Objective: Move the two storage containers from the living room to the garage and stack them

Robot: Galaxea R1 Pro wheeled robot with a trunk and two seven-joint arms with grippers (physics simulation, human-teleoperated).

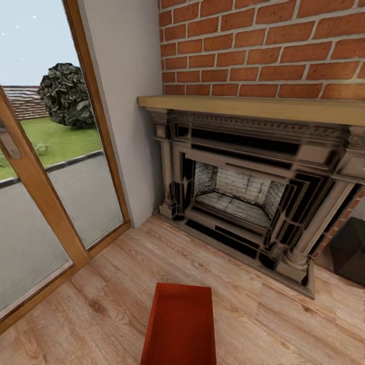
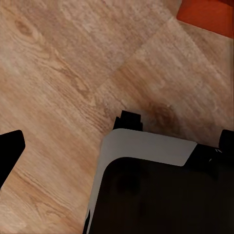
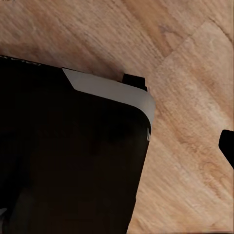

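on wood floor (image 1: 101, 304) — container (image 1: 180, 324) lengthwise toward fireplace (image 1: 238, 197)

Both arms hang low beside the robot's black, grey-edged base (image 2: 146, 190), wrists pointed down. One dark left finger (image 2: 9, 151) shows at nine o'clock, one right finger (image 3: 228, 144) at three; their spread is probably wide, but unclear.
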